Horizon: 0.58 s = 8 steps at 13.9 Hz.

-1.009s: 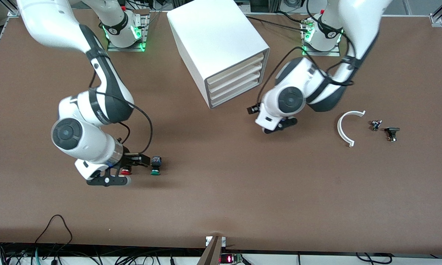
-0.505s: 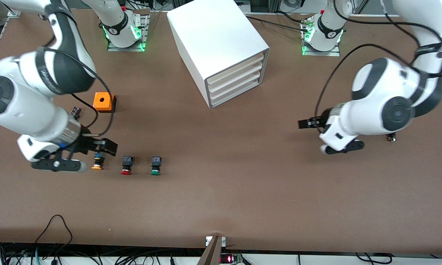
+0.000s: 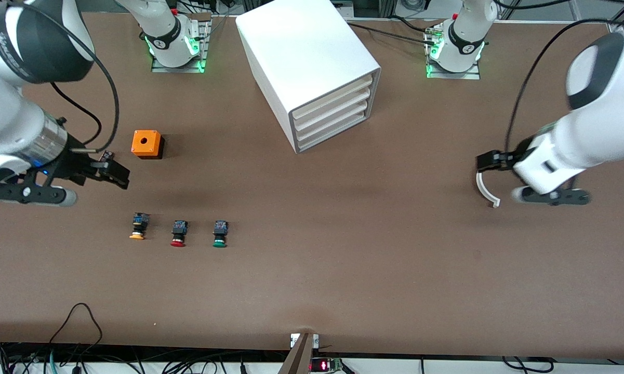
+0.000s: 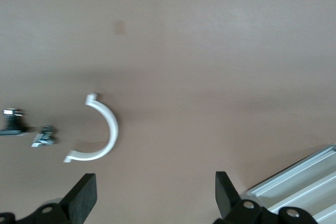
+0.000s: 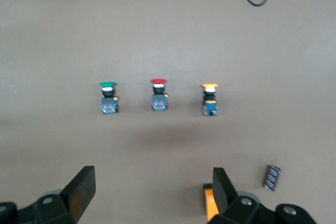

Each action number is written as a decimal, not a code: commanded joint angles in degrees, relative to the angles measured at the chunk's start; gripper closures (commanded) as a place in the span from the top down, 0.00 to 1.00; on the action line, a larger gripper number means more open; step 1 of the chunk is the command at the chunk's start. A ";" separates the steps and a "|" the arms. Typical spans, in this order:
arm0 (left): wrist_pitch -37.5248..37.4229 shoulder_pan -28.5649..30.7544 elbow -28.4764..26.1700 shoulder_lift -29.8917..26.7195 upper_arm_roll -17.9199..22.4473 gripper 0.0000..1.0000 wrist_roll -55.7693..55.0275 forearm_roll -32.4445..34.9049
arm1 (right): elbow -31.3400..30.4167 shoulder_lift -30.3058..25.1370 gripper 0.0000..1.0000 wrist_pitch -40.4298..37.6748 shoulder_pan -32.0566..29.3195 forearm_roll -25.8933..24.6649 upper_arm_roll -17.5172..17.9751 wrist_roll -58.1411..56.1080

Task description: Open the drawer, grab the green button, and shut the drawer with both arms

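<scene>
Right gripper hovers over bare table at the right arm's end, fingers spread wide, holding nothing; wrist view confirms the gap. Just beside it sits an orange box with a hole on top, and a small dark chip lies next to that. Nearer the front camera, three push buttons stand in a row: orange-capped button, red-capped button, then the button with the green cap, all well apart from the cabinet.

Mid-table, the cabinet shows four drawers, every front flush, so the drawer looks shut. Green button is already out on the table, so judged from this layout the open, take and close steps all look done; nothing obvious is left.

Toward the left arm's end, a white curved piece lies on the table, and the left gripper hangs over it, fingers wide apart and empty. Left wrist view also shows two small metal parts beside the curve.

Plenty of open brown table between cabinet, buttons and the front edge; both arms sit out near the table ends, clear of the drawers.
</scene>
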 commanded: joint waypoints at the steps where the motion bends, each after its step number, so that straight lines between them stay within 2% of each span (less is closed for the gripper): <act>1: 0.47 -5.72 -4.87 -7.35 12.55 0.99 11.43 -2.29 | -5.39 -6.14 0.99 -1.21 -0.08 2.94 -3.18 -4.00; 2: 0.82 -8.96 -5.14 -8.49 16.16 0.99 13.56 -1.68 | -5.40 -7.11 0.99 -2.44 0.18 4.00 -4.58 -5.32; 4: 4.40 -13.46 -9.68 -11.65 22.59 0.99 12.79 -1.76 | -5.49 -9.04 0.99 -4.72 0.10 4.53 -5.56 -5.60; 5: 10.17 -13.65 -12.32 -14.19 23.22 0.99 13.31 -1.68 | -5.40 -9.75 0.99 -6.04 0.01 4.45 -5.65 -5.42; 6: 12.93 -14.44 -15.56 -16.13 23.23 0.99 13.14 -1.59 | -5.22 -10.37 0.99 -7.27 -0.08 4.27 -5.65 -4.98; 8: 10.60 -15.32 -17.09 -18.08 23.23 1.00 13.23 -1.50 | -5.31 -11.25 0.99 -8.16 -0.52 4.36 -5.57 -2.97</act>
